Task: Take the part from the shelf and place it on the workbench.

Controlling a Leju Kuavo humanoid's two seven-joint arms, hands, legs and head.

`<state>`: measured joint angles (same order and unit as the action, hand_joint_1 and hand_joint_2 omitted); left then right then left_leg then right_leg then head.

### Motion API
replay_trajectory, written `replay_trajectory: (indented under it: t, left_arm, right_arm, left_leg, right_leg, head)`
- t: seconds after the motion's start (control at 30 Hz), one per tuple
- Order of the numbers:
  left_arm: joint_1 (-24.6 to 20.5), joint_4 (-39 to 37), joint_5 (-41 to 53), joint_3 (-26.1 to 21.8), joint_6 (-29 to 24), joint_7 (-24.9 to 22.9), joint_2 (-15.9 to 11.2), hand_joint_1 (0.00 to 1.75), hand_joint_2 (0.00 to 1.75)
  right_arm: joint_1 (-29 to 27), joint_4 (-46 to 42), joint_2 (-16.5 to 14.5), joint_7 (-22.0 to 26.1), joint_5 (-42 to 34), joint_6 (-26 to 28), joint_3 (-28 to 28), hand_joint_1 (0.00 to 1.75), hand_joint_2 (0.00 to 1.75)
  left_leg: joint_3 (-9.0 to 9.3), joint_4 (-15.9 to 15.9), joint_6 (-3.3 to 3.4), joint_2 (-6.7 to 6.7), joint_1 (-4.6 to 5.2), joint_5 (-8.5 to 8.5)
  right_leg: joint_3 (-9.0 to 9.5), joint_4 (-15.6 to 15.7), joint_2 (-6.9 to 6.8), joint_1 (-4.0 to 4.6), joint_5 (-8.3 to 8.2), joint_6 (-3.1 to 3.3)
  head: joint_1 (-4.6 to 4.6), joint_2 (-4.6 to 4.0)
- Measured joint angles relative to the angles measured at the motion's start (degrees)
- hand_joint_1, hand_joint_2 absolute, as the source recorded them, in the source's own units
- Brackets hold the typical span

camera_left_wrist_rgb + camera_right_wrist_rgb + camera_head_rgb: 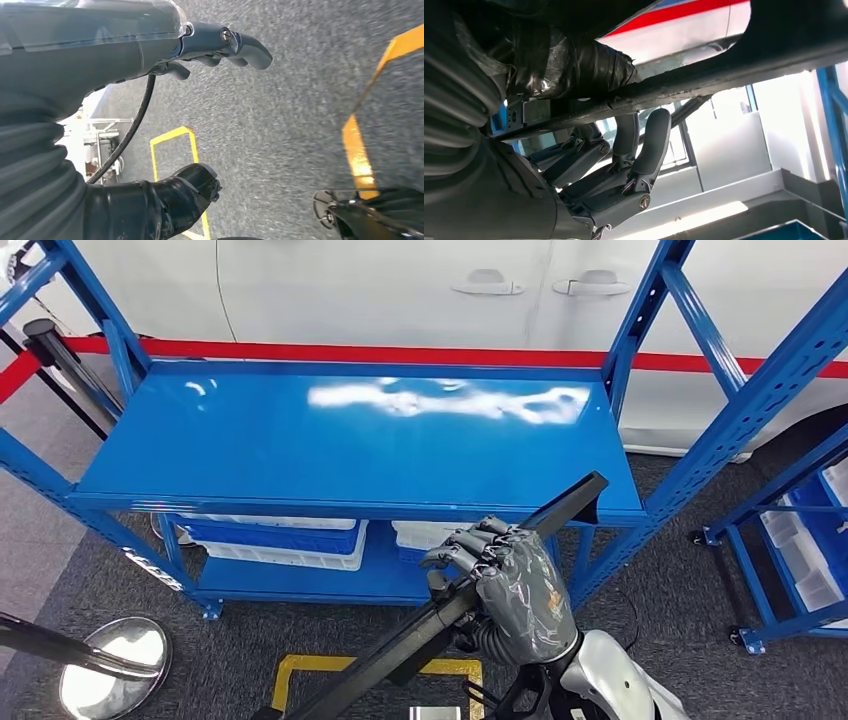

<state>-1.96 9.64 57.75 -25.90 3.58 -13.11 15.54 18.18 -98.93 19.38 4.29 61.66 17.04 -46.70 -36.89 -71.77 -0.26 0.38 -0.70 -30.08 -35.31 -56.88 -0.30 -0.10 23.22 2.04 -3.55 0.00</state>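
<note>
The part (568, 504) is a long black bar that slants from the lower left up to the front edge of the blue shelf (350, 440). My right hand (515, 585) grips it around its middle, just in front of and below the shelf's top board. In the right wrist view the bar (704, 80) crosses the picture, with the thumb wrapped over it and the fingers (644, 150) curled beneath. My left hand (200, 45) hangs over grey carpet, fingers and thumb apart, holding nothing. The shelf's top board is bare.
A white car (400, 290) with a red barrier belt in front of it stands behind the shelf. White and blue bins (280, 535) sit on the lower board. A second blue rack (800, 540) stands at the right. At the lower left is a chrome stanchion base (115, 660). Yellow floor marking (380, 670) lies underfoot.
</note>
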Motion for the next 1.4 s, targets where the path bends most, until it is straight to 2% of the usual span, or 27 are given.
replay_trajectory:
  t: [0.03, 0.1, 0.17, 0.23, 0.27, 0.37, 0.4, 0.43, 0.47, 0.53, 0.6, 0.63, 0.67, 0.73, 0.8, 0.87, 0.9, 0.93, 0.97, 1.0, 1.07, 1.1, 1.13, 1.2, 1.27, 1.33, 1.4]
  left_arm:
    - [-0.03, 0.00, 0.00, 0.00, -0.01, 0.00, -0.02, 0.00, 1.75]
    - [-0.11, 0.00, 0.00, 0.00, -0.04, 0.05, -0.04, 0.00, 1.75]
    - [-0.09, 0.00, -0.01, 0.00, -0.05, 0.25, -0.04, 0.00, 1.75]
    - [-0.05, -0.01, -0.07, -0.01, -0.03, 0.49, -0.03, 0.00, 1.75]
    - [-0.05, -0.01, -0.10, -0.02, -0.02, 0.57, -0.03, 0.00, 1.75]
    - [-0.07, 0.00, -0.14, -0.06, 0.03, 0.69, -0.06, 0.00, 1.75]
    - [-0.07, 0.00, -0.12, -0.07, 0.05, 0.72, -0.06, 0.00, 1.75]
    - [-0.07, 0.00, -0.08, -0.07, 0.08, 0.73, -0.06, 0.00, 1.75]
    - [-0.06, 0.00, -0.04, -0.07, 0.10, 0.74, -0.05, 0.00, 1.75]
    - [-0.06, 0.00, 0.02, -0.07, 0.13, 0.74, 0.04, 0.00, 1.75]
    - [-0.08, -0.01, 0.07, -0.07, 0.17, 0.74, 0.29, 0.00, 1.75]
    - [-0.09, -0.01, 0.13, -0.06, 0.20, 0.74, 0.40, 0.00, 1.75]
    - [-0.10, -0.02, 0.22, -0.05, 0.25, 0.72, 0.48, 0.00, 1.75]
    - [-0.08, -0.02, 0.43, -0.03, 0.35, 0.62, 0.58, 0.00, 1.75]
    - [-0.10, -0.02, 0.61, 0.00, 0.38, 0.52, 0.64, 0.00, 1.75]
    - [-0.10, -0.02, 0.69, 0.03, 0.37, 0.49, 0.62, 0.00, 1.75]
    - [-0.08, -0.02, 0.70, 0.04, 0.36, 0.48, 0.60, 0.00, 1.75]
    - [-0.06, -0.02, 0.70, 0.04, 0.36, 0.48, 0.58, 0.00, 1.75]
    - [-0.06, -0.02, 0.70, 0.04, 0.35, 0.48, 0.56, 0.00, 1.75]
    - [-0.08, -0.02, 0.70, 0.04, 0.35, 0.48, 0.52, 0.00, 1.75]
    - [-0.19, -0.02, 0.83, 0.05, 0.36, 0.48, 0.46, 0.00, 1.75]
    - [-0.24, -0.02, 0.92, 0.07, 0.38, 0.48, 0.45, 0.00, 1.75]
    - [-0.25, -0.02, 1.01, 0.09, 0.39, 0.48, 0.45, 0.00, 1.75]
    - [-0.17, -0.02, 1.09, 0.11, 0.43, 0.48, 0.45, 0.00, 1.75]
    - [-0.20, -0.02, 1.15, 0.12, 0.44, 0.46, 0.42, 0.00, 1.75]
    - [-0.29, -0.02, 1.22, 0.13, 0.44, 0.42, 0.41, 0.00, 1.75]
    - [-0.32, -0.02, 1.32, 0.12, 0.44, 0.38, 0.39, 0.00, 1.75]
  right_arm:
    - [-0.05, -0.04, 0.01, 0.02, -0.17, -0.16, 0.03, 1.75, 1.75]
    - [-0.14, -0.30, 0.03, 0.15, -1.04, -0.86, 0.27, 1.75, 1.75]
    - [-0.19, -0.66, 0.06, 0.37, -2.67, -2.20, 0.62, 1.75, 1.75]
    - [-0.25, -0.97, 0.18, 0.67, -4.70, -3.97, 0.95, 1.75, 1.75]
    - [-0.28, -1.10, 0.26, 0.78, -5.53, -4.75, 1.17, 1.75, 1.75]
    - [-0.30, -1.36, 0.43, 0.86, -6.88, -6.20, 1.84, 1.75, 1.75]
    - [-0.34, -1.39, 0.51, 0.85, -7.07, -6.56, 1.95, 1.75, 1.75]
    - [-0.38, -1.39, 0.63, 0.85, -7.19, -6.93, 2.00, 1.75, 1.75]
    - [-0.42, -1.39, 0.76, 0.85, -7.31, -7.32, 2.05, 1.75, 1.75]
    - [-0.44, -1.42, 1.05, 0.84, -7.66, -7.77, 2.25, 1.75, 1.75]
    - [-0.40, -1.66, 1.46, 0.78, -8.13, -7.86, 2.79, 1.75, 1.75]
    - [-0.39, -1.84, 1.71, 0.75, -8.34, -7.86, 3.09, 1.75, 1.75]
    - [-0.42, -2.01, 1.95, 0.73, -8.52, -7.86, 3.35, 1.75, 1.75]
    - [-0.55, -2.27, 2.26, 0.70, -8.78, -7.86, 3.64, 1.75, 1.75]
    - [-0.77, -2.49, 2.40, 0.59, -8.94, -7.86, 3.93, 1.75, 1.75]
    - [-1.13, -2.64, 2.43, 0.43, -8.98, -7.86, 4.17, 1.75, 1.75]
    - [-1.34, -2.67, 2.44, 0.35, -8.98, -7.86, 4.23, 1.75, 1.75]
    - [-1.53, -2.68, 2.45, 0.29, -8.98, -7.86, 4.26, 1.75, 1.75]
    - [-1.66, -2.68, 2.47, 0.23, -8.98, -7.86, 4.29, 1.75, 1.75]
    - [-1.76, -2.68, 2.49, 0.18, -8.98, -7.86, 4.34, 1.75, 1.75]
    - [-2.01, -2.81, 2.61, 0.03, -8.91, -7.86, 4.56, 1.75, 1.75]
    - [-2.16, -2.94, 2.71, -0.06, -8.86, -7.85, 4.71, 1.75, 1.75]
    - [-2.32, -3.09, 2.85, -0.14, -8.79, -7.85, 4.87, 1.75, 1.75]
    - [-2.65, -3.27, 3.24, -0.22, -8.70, -7.86, 5.14, 1.75, 1.75]
    - [-3.11, -3.38, 3.73, -0.35, -8.71, -8.04, 5.46, 1.75, 1.75]
    - [-3.52, -3.57, 4.24, -0.65, -8.91, -8.57, 5.92, 1.75, 1.75]
    - [-3.88, -3.73, 4.67, -1.00, -9.19, -9.12, 6.33, 1.75, 1.75]
  left_leg:
    - [3.08, 3.87, -0.07, -0.04, -0.10, 0.82]
    - [8.38, 11.73, 0.19, -0.34, -0.02, 0.05]
    - [9.86, 14.69, 0.78, -0.61, 0.22, -0.88]
    - [9.15, 14.56, 1.78, -0.36, 0.17, -0.05]
    - [8.73, 14.61, 2.37, -0.17, 0.16, 0.50]
    - [6.83, 14.56, 3.45, 0.22, 0.46, 2.25]
    - [6.05, 14.48, 3.54, 0.27, 0.65, 2.80]
    - [5.24, 14.40, 3.58, 0.30, 0.85, 3.34]
    - [4.46, 14.32, 3.60, 0.31, 1.03, 3.85]
    - [3.27, 14.22, 3.59, 0.27, 1.24, 4.69]
    - [2.65, 14.20, 3.22, 0.27, 1.16, 5.46]
    - [2.50, 14.29, 2.91, 0.29, 0.96, 5.87]
    - [2.41, 14.48, 2.53, 0.33, 0.73, 6.33]
    - [2.15, 14.79, 1.96, 0.23, 0.57, 6.47]
    - [1.07, 12.41, 1.44, -0.01, 0.64, 3.62]
    - [-0.99, 5.72, 0.73, -0.12, 0.30, -1.33]
    - [-1.86, 2.15, 0.29, -0.13, 0.06, -2.94]
    - [-2.13, -0.21, -0.20, -0.13, -0.20, -3.35]
    - [-1.53, -0.69, -0.76, -0.12, -0.49, -2.59]
    - [0.00, 0.87, -1.38, -0.10, -0.87, -1.07]
    - [4.33, 7.57, -2.65, -0.19, -1.41, 0.72]
    - [5.78, 10.20, -2.62, -0.32, -1.45, 0.81]
    - [6.48, 11.78, -2.38, -0.49, -1.36, 0.48]
    - [6.06, 11.77, -1.20, -0.67, -1.11, 0.51]
    - [5.29, 11.57, -0.18, -0.49, -1.05, 1.07]
    - [4.22, 11.64, 1.18, -0.04, -0.80, 1.96]
    - [2.92, 11.63, 2.05, 0.45, -0.21, 3.00]
  right_leg:
    - [-0.90, -0.48, 0.05, -0.07, -0.41, -0.31]
    - [-2.22, -1.40, 0.09, -0.03, -1.13, -0.97]
    - [-2.71, -1.76, 0.11, 0.09, -1.91, -1.59]
    - [-3.13, -2.22, 0.28, -0.10, -1.59, -2.24]
    - [-3.60, -3.30, 0.33, -0.23, -0.13, -2.56]
    - [-6.08, -12.59, 0.33, -0.43, 7.77, -3.20]
    - [-6.66, -15.99, 0.32, -0.43, 9.24, -3.25]
    - [-6.52, -17.87, 0.33, -0.36, 9.32, -3.14]
    - [-5.38, -17.64, 0.34, -0.18, 8.30, -2.83]
    - [-0.17, -11.00, 0.38, 0.62, 5.46, -1.46]
    - [5.11, -2.72, 0.25, 1.47, 5.02, 0.08]
    - [6.44, -0.32, 0.20, 1.83, 5.27, 0.57]
    - [6.88, 0.73, 0.17, 2.01, 5.23, 0.83]
    - [6.93, 2.18, 0.08, 1.93, 3.61, 1.16]
    - [6.68, 3.69, -0.22, 1.41, 1.96, 1.39]
    - [5.54, 3.63, -0.40, 1.08, 1.13, 1.17]
    - [4.73, 3.18, -0.44, 0.87, 0.86, 0.89]
    - [3.82, 2.58, -0.48, 0.60, 0.64, 0.64]
    - [2.84, 1.83, -0.49, 0.24, 0.47, 0.38]
    - [1.82, 0.97, -0.48, -0.17, 0.35, 0.09]
    - [-0.26, -0.87, -0.38, -0.81, 0.23, -0.78]
    - [-1.13, -1.63, -0.32, -0.88, 0.06, -1.35]
    - [-1.76, -2.18, -0.26, -0.87, -0.17, -1.89]
    - [-2.32, -2.54, -0.18, -0.80, -0.88, -2.73]
    - [-2.91, -3.53, -0.06, -1.05, 0.22, -3.20]
    - [-4.39, -8.29, 0.04, -1.19, 5.08, -3.42]
    - [-6.09, -15.58, 0.06, -1.03, 10.16, -3.39]
  head:
    - [-0.01, 0.00]
    - [0.03, 0.00]
    - [0.09, 0.00]
    - [0.10, 0.00]
    - [0.10, 0.00]
    - [0.10, 0.00]
    - [0.10, 0.00]
    - [0.10, 0.00]
    - [0.09, 0.00]
    - [0.08, 0.00]
    - [0.07, 0.00]
    - [0.09, 0.00]
    - [0.09, 0.00]
    - [0.10, 0.01]
    - [0.08, 0.01]
    - [0.08, 0.01]
    - [0.08, 0.01]
    - [0.09, 0.01]
    - [0.08, 0.01]
    - [0.08, 0.01]
    - [-0.02, 0.01]
    - [-0.04, 0.01]
    - [-0.08, 0.01]
    - [-0.04, 0.01]
    - [-0.03, 0.01]
    - [-0.03, 0.00]
    - [-0.03, 0.00]
